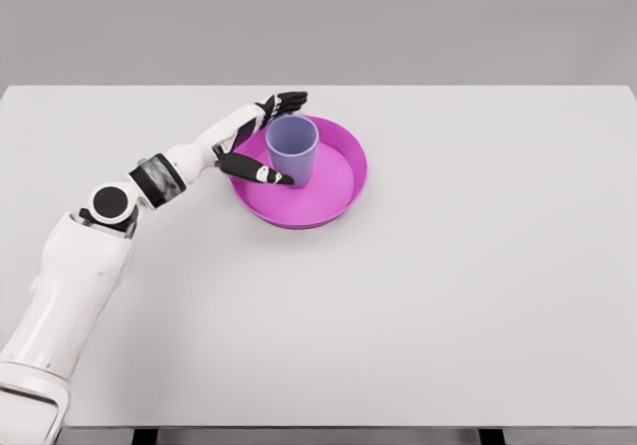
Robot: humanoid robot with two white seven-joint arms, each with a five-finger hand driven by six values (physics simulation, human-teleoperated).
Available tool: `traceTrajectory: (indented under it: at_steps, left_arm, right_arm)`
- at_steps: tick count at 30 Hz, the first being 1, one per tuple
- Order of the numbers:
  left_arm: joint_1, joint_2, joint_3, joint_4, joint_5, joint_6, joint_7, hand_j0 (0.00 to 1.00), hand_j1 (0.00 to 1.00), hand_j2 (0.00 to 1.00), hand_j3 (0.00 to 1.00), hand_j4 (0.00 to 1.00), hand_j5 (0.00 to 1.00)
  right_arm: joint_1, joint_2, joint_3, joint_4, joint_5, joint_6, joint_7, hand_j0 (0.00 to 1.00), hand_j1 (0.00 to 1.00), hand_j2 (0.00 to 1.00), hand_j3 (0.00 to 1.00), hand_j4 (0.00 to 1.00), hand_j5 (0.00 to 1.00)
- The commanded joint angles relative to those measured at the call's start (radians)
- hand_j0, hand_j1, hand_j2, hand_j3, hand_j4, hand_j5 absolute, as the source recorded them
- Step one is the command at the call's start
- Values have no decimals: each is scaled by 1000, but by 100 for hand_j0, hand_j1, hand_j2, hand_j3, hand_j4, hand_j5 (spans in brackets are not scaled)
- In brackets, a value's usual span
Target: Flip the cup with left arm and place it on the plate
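Left hand (261, 138) fingers (289, 100) spread wide, thumb in front of the cup (292, 149), the others behind its rim; contact cannot be judged. Cup: lavender, upright, mouth up, standing left of centre in the magenta plate (343, 194). White bench (468, 286) extends broadly right and toward the near edge.

Lavender-blue cup (292, 148), magenta-pink plate (338, 191), pale grey table (448, 296), white arm with black-fingered left robot hand (261, 136)
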Motion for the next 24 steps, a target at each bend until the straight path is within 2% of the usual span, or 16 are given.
traceTrajectory:
  at_steps: [1,12,15,17,19,24]
  left_arm:
    - [0,7,2,-3,8,0,0,100,100,100,100,100,100]
    - [-2,35,5,-7,14,0,0,100,100,100,100,100,100]
    - [-2,94,13,-16,19,-2,0,100,100,100,100,100,100]
    - [9,140,42,-44,28,-2,0,100,100,100,100,100,100]
    - [17,203,42,-72,28,-9,0,100,100,100,100,100,100]
    - [66,363,40,-79,42,-207,0,100,100,100,100,100,100]
  right_arm:
    - [0,0,0,0,0,0,0,100,100,100,100,100,100]
    - [0,0,0,0,0,0,0,100,100,100,100,100,100]
    - [0,0,0,0,0,0,0,100,100,100,100,100,100]
    - [0,0,0,0,0,1,0,100,100,100,100,100,100]
    - [2,0,0,0,0,1,0,100,100,100,100,100,100]
    - [0,0,0,0,0,0,0,100,100,100,100,100,100]
